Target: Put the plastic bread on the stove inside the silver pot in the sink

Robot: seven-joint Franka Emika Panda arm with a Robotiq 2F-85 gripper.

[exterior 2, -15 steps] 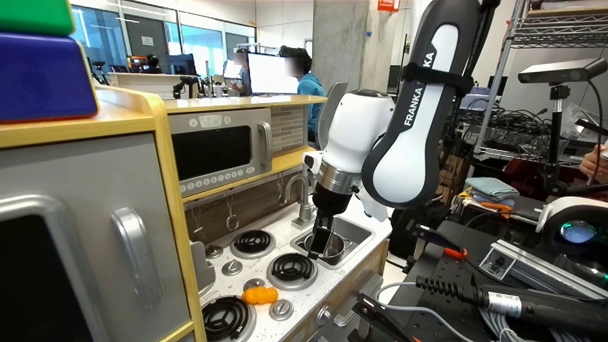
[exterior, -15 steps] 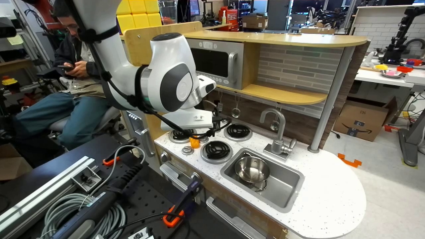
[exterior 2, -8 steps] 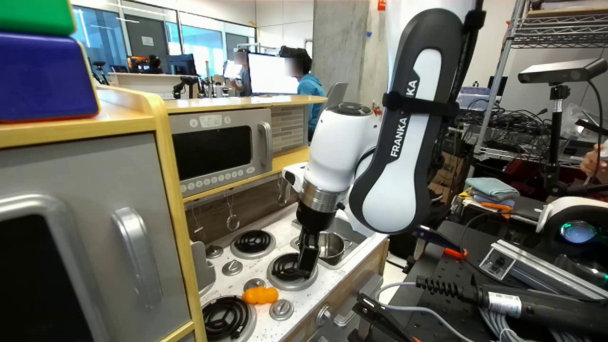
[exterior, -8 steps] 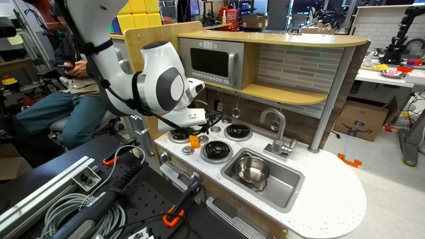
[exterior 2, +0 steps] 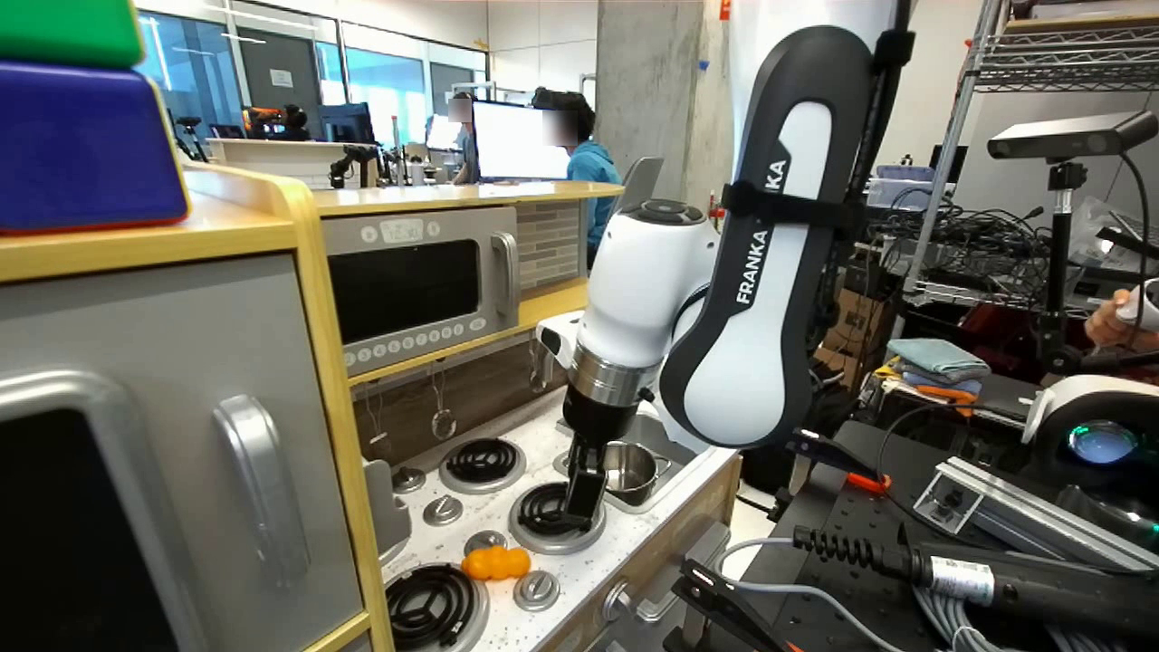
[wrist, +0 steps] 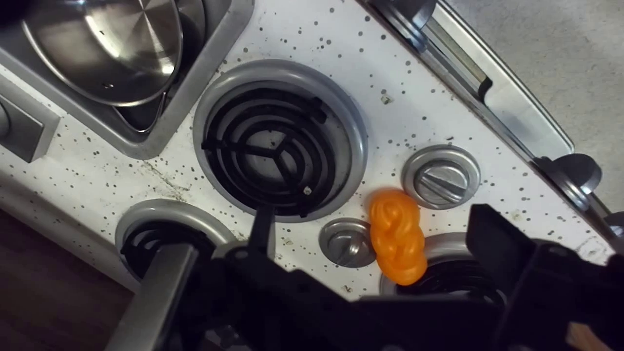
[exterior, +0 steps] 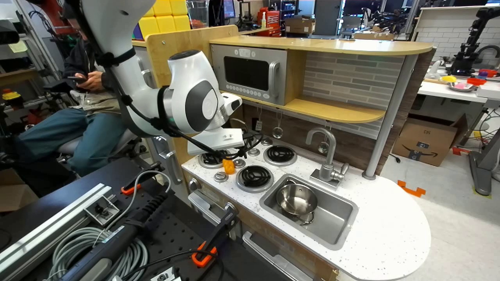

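Observation:
The orange plastic bread (exterior: 229, 166) lies on the white stove top between two knobs. In the wrist view the bread (wrist: 397, 237) has one end over a burner's rim; it also shows in an exterior view (exterior 2: 495, 562). My gripper (wrist: 373, 217) is open and empty above the stove, with the bread between its spread fingers in the picture but apart from them. In an exterior view the gripper (exterior 2: 585, 493) is above the front burner, higher than the bread. The silver pot (exterior: 297, 199) stands in the sink (exterior: 330, 222) and looks empty; it also shows in the wrist view (wrist: 107, 44).
Several black coil burners (exterior: 254, 177) and silver knobs (wrist: 441, 178) surround the bread. A grey faucet (exterior: 328, 156) rises behind the sink. The microwave (exterior: 250, 74) and wooden shelf overhang the back. A tall grey cabinet (exterior 2: 181, 407) stands beside the stove.
The arm has moved away from the sink side and lower, toward the bread; in the last half second it has barely moved. The bread and pot have stayed in place.

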